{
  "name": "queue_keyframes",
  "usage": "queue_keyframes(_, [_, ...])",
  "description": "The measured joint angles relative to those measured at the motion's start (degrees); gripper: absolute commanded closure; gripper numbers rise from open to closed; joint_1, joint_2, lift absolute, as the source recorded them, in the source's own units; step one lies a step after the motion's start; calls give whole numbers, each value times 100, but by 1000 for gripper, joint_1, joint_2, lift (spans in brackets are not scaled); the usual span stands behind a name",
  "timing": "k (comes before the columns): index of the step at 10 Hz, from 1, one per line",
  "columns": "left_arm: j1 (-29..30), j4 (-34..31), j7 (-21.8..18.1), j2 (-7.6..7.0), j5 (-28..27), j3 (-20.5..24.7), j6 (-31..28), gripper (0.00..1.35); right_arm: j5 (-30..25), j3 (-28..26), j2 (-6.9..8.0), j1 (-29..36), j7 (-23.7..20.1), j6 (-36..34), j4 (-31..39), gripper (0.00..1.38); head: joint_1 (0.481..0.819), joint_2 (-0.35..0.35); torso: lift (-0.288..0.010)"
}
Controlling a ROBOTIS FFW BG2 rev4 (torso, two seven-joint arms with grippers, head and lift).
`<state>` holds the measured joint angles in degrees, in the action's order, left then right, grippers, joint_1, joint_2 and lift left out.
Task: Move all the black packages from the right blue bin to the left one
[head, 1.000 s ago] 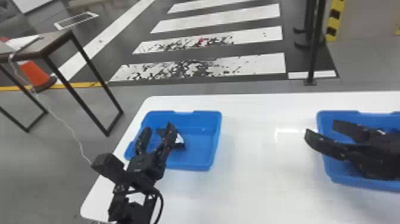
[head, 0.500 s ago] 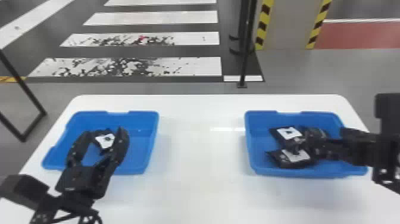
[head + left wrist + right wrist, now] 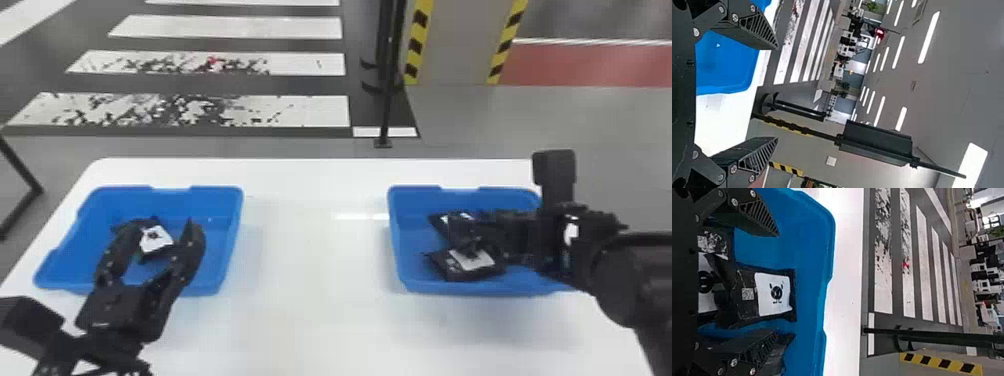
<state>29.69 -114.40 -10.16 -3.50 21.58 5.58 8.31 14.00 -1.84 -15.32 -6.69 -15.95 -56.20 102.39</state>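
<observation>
My left gripper [image 3: 162,227] is open above the left blue bin [image 3: 227,240], where a black package with a white label [image 3: 156,239] lies between and beyond its fingers. The left wrist view shows the gripper [image 3: 775,94] open with nothing between its fingertips. My right gripper [image 3: 472,237] is over the right blue bin [image 3: 407,250], partly hiding several black packages. In the right wrist view the gripper [image 3: 785,286] stands open, with a labelled black package [image 3: 773,293] lying in the bin between its two fingers; other packages lie beside it, partly hidden.
Both bins stand on a white table [image 3: 310,260] with a wide stretch of tabletop between them. Beyond its far edge a black pole [image 3: 390,90] stands on the floor near a pillar with yellow-and-black stripes [image 3: 416,45]. A dark table leg [image 3: 20,165] is at far left.
The head view has swung right, bringing the whole right bin into view. My right gripper has come down to just above the packages in that bin. The left gripper remains open over the left bin.
</observation>
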Motion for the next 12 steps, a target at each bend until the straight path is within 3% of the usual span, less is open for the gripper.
queue_keyframes(5, [40, 0, -22, 1, 35, 69, -15, 229, -174, 486, -11, -534, 189, -93, -787, 185, 695, 25, -140])
queue_keyframes(8, [53, 0, -31, 10, 81, 104, -7, 233, -226, 603, -14, -610, 288, -409, -876, 231, 695, 29, -140])
queue_keyframes(10, [79, 0, -30, 20, 97, 136, -9, 233, -308, 601, -15, -601, 370, -658, -769, 343, 695, 25, -140])
queue_keyframes(12, [96, 7, -29, 40, 101, 176, 32, 233, -313, 578, -15, -597, 400, -779, -752, 645, 695, 26, -140])
